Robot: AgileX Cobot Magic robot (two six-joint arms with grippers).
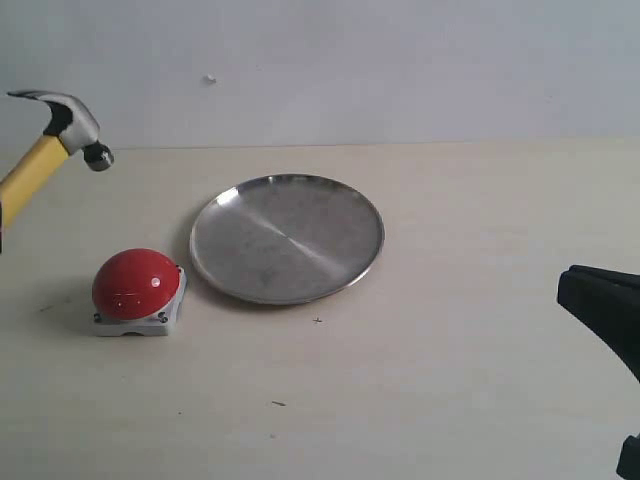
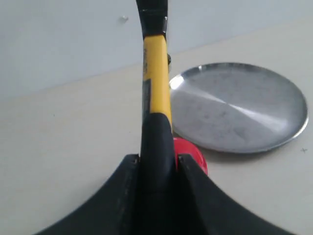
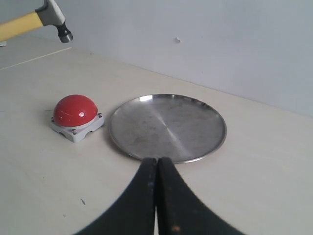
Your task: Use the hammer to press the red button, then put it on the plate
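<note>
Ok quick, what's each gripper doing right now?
Left gripper: closed on the hammer, which it holds off the table.
Right gripper: closed, holding nothing.

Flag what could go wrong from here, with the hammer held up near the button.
1. The left hand grips the yellow-necked, black-handled claw hammer well back from its head; it might pivot on impact.
2. The glossy red dome button is rounded, so an off-centre strike could glance off or shove its grey base.
3. The shallow round silver metal plate lies close by; a stray swing might clip its rim.
</note>
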